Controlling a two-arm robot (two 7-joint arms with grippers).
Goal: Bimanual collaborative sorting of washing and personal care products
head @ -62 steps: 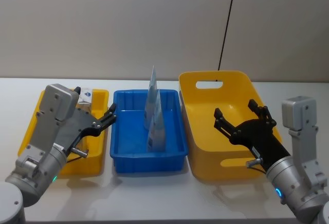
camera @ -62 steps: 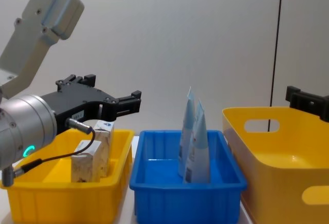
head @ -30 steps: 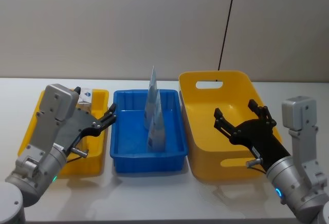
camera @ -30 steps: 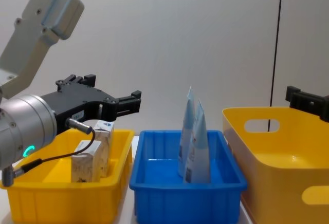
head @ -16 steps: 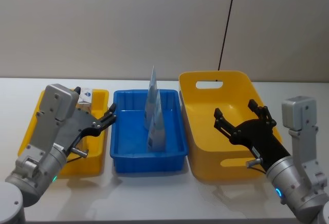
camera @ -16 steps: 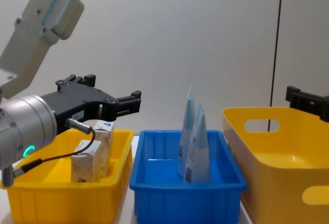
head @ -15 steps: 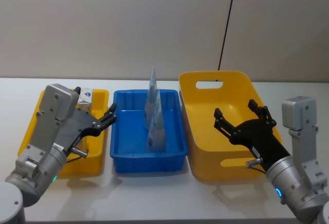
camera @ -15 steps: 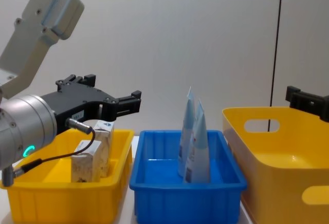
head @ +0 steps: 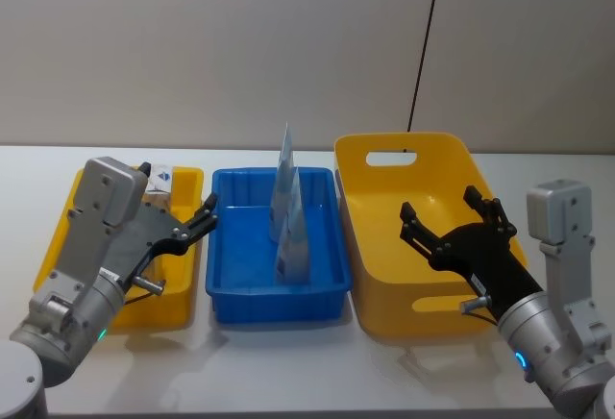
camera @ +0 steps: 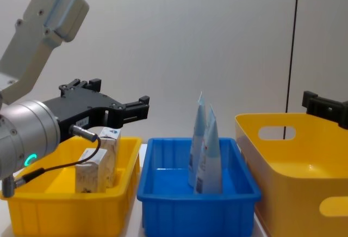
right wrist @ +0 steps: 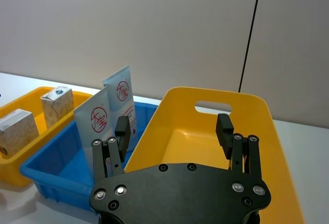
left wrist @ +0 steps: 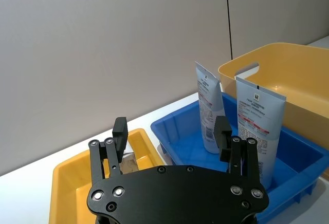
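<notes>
Two pale-blue tubes [head: 294, 232] [camera: 211, 158] stand upright, one behind the other, in the blue bin [head: 279, 306]. In the small yellow bin [head: 163, 311] at the left sit two beige cartons [camera: 89, 172] [right wrist: 56, 103]. My left gripper [head: 197, 222] [left wrist: 171, 131] hovers open and holding nothing above that bin's inner edge, pointing toward the tubes [left wrist: 257, 126]. Over the large yellow bin [head: 437, 155] at the right, my right gripper [head: 447, 209] [right wrist: 172, 126] is open with nothing between its fingers [camera: 325, 108].
The three bins stand side by side on a white table [head: 288, 371], close to a plain grey wall. A black seam [head: 425, 44] runs down the wall behind the large yellow bin, which holds nothing.
</notes>
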